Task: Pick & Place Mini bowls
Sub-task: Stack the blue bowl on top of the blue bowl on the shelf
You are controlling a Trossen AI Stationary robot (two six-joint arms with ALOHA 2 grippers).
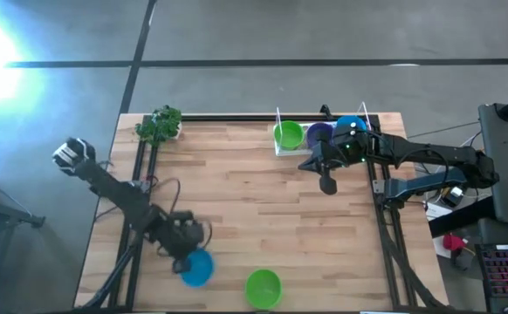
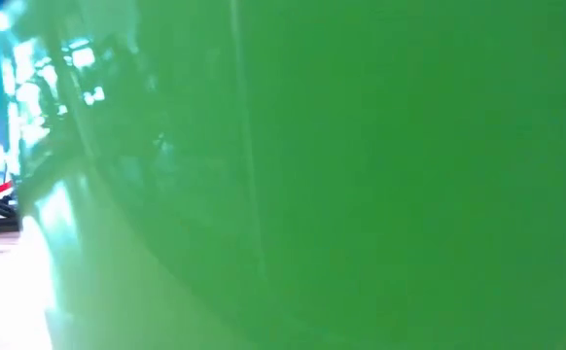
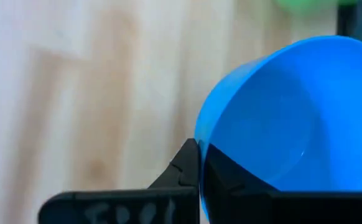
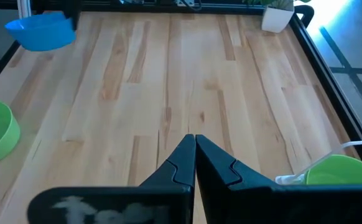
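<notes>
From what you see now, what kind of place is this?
Probably a robotics lab or workshop: a framed wooden table on bare concrete floor, two robot arms working plastic bowls, and a keyboard with cables beside it.

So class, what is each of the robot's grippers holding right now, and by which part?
The left gripper has its fingers shut on the rim of the blue bowl. The right gripper is shut and holds nothing.

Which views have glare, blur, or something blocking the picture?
High view: strong white glare at the upper left corner. Low view: a green bowl fills almost the whole picture, out of focus. Left wrist view: the table is blurred behind the blue bowl.
</notes>
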